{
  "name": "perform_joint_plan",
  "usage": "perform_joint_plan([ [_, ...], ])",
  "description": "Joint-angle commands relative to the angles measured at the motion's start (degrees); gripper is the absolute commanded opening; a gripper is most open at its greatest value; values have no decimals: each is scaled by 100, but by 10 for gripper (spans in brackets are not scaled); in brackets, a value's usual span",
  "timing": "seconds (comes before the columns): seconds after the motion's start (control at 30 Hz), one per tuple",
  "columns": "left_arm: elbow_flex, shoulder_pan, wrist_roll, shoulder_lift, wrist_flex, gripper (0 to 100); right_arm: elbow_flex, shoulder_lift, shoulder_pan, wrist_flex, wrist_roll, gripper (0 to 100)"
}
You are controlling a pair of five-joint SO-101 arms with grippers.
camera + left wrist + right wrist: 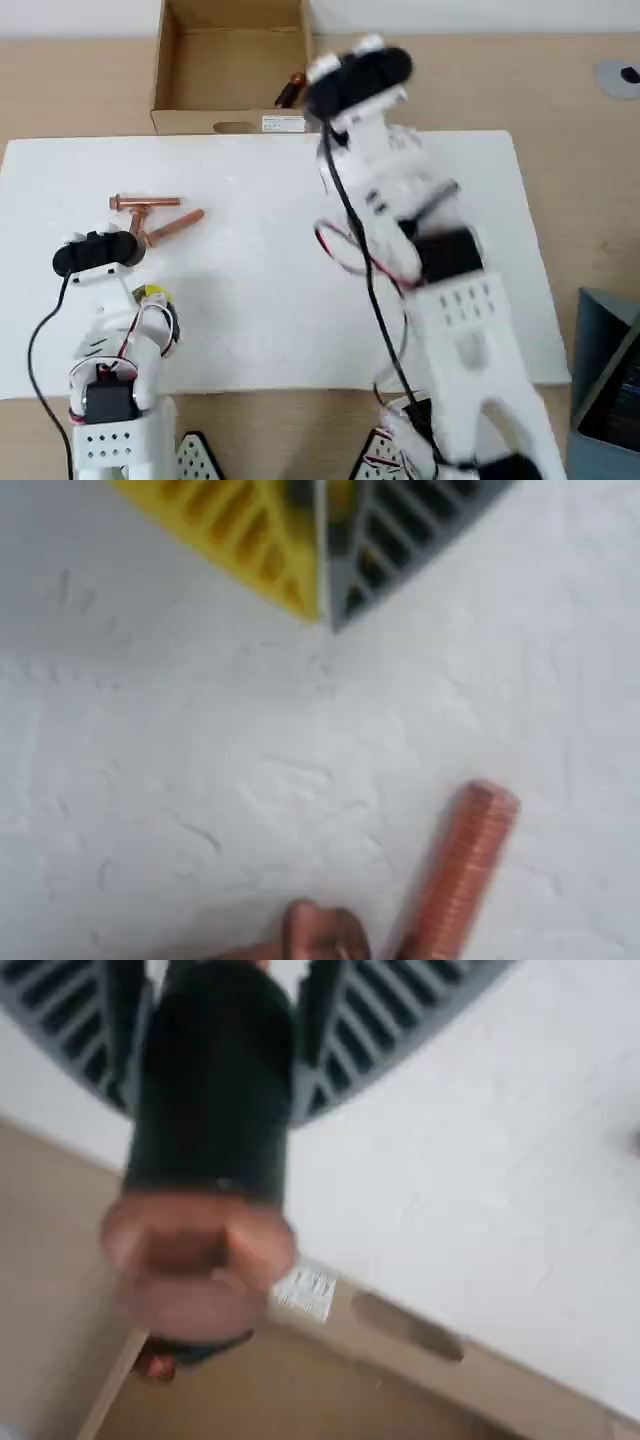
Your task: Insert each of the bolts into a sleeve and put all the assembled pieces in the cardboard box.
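The right claw (218, 1080) is clenched on an assembled piece (205, 1160), a black sleeve with a copper bolt head showing at its free end. It holds the piece over the front wall of the cardboard box (215, 121), by the box's front right corner. The box stands open at the far edge of the table (560, 100), left of the middle. Inside it, a second assembled piece (292, 88) lies against the right wall.

A white mat (270, 300) covers the middle of the table, its far edge touching the box. Three bare bolts (145, 203) lie close together on the mat toward the table's left edge. The left claw (325, 605) hangs just on the near side of them, its yellow and grey tips pressed together on nothing, with the threaded end of one bolt (455, 875) just beside it.
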Motion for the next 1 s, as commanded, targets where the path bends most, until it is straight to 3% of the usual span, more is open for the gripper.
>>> perform_joint_plan([
  [0.0,-18,-53,-18,-48,-88,2,-1130,901,66,-448,273,9],
  [0.4,-26,-53,-18,-48,-88,2,-3916,4365,-40,-1327,1099,10],
  [0.83,-26,-26,-35,-48,-88,2,-7231,7635,-382,-1266,1134,14],
  [0.97,-26,-26,-44,-48,-88,2,-7925,8233,-497,-976,1380,108],
])
